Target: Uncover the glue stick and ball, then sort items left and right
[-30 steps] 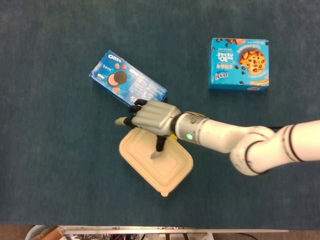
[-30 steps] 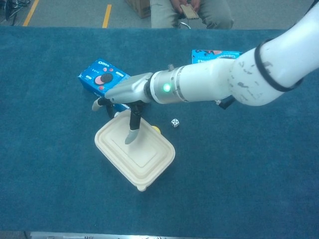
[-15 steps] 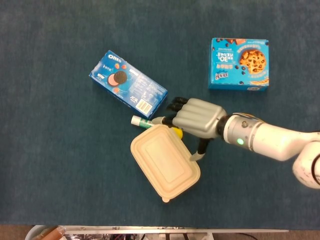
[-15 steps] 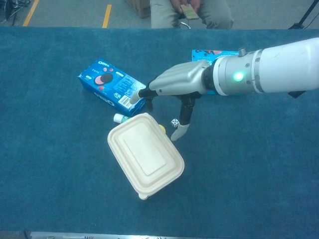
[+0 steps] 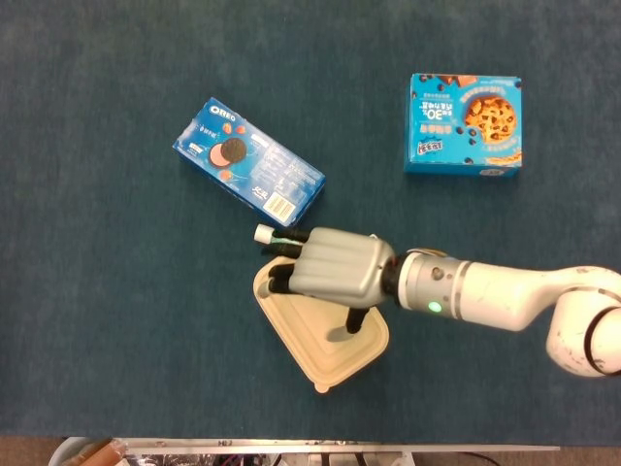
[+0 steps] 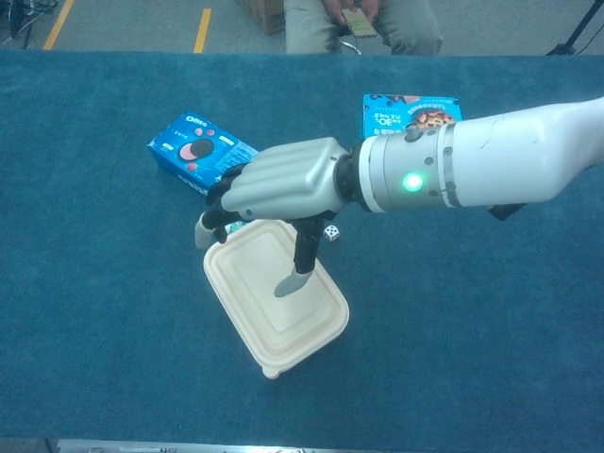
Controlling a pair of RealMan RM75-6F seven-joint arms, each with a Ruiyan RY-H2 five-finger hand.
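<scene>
The glue stick (image 5: 273, 235) peeked out just left of centre in the head view, its white cap showing above the beige takeout container (image 5: 325, 340), the rest hidden behind the right hand (image 5: 333, 266). That hand hovered over the container, fingers curled down past the far rim, thumb pointing onto the lid; whether it gripped anything, I couldn't tell. A small die (image 6: 331, 233) sat beside it. Oreo box (image 5: 247, 164) upper left, cookie box (image 5: 466, 124) upper right, all on the blue surface (image 5: 116, 311).
</scene>
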